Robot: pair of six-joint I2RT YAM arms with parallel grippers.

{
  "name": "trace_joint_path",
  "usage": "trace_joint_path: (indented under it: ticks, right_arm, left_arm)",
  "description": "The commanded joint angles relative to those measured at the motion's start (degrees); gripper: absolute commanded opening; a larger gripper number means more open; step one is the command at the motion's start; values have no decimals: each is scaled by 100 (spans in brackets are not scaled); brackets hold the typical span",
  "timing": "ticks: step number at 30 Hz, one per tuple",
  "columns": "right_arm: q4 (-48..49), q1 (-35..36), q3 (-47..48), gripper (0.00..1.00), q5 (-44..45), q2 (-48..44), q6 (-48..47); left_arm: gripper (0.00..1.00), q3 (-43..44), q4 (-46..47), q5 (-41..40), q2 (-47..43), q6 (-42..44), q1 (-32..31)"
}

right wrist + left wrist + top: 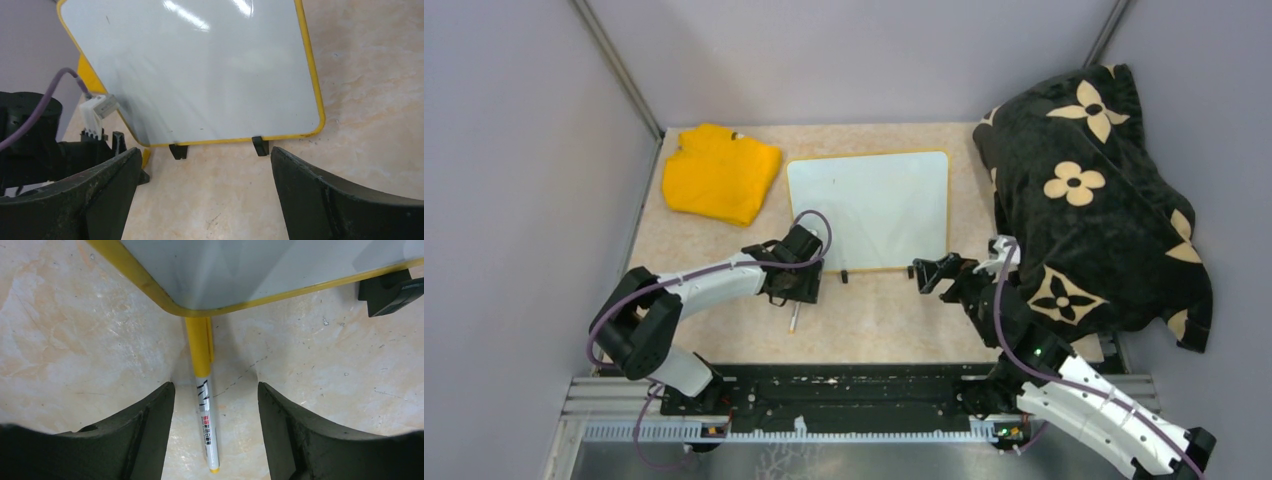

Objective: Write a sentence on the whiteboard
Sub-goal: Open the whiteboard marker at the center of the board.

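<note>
The whiteboard (pixel 869 205) stands leaning back on the table, white with a yellow rim and two black feet (pixel 178 150) on its near edge. Its face (pixel 200 70) looks blank; no sentence shows on it. A marker (pixel 207 420) with a white barrel and yellow cap lies on the table, its cap end tucked under the board's near left corner (pixel 195 310). My left gripper (pixel 216 386) is open, one finger on each side of the marker without touching it. My right gripper (pixel 205 151) stands wide open and empty just in front of the board's near edge (pixel 929 272).
A folded yellow cloth (pixel 719 172) lies at the far left. A black blanket with cream flowers (pixel 1094 200) is heaped along the right side, close to my right arm. Grey walls enclose the table. The black base rail (pixel 844 395) runs along the near edge.
</note>
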Motion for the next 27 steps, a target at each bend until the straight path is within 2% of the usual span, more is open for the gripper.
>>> trace_joint_path:
  ticks: [1,6,11,15,18,24,27]
  right_arm:
    - [303,57,338,99,-38,496,-246]
    - [286,66,532,99,528,791,-491]
    - [-1462,115,1785,99,1314,2243,-636]
    - [-2100,470,2305,99,2080,2965,-637]
    - [-1851,527,2194,99,2100,2774,-732]
    - [-867,527,1514,97,1591,1782,-1028]
    - [-735,523,1373,96,1543,1484,-1106]
  left_arm:
    - [68,-50,164,132,-72,-39,38]
    - [68,-120,200,179,-142,-67,73]
    - [68,-155,275,296,-138,-107,134]
    - [67,-204,350,407,-96,-142,188]
    - [64,-227,336,382,-85,-147,194]
    - [55,-221,199,229,-15,-170,199]
    - [53,-178,144,171,61,-182,190]
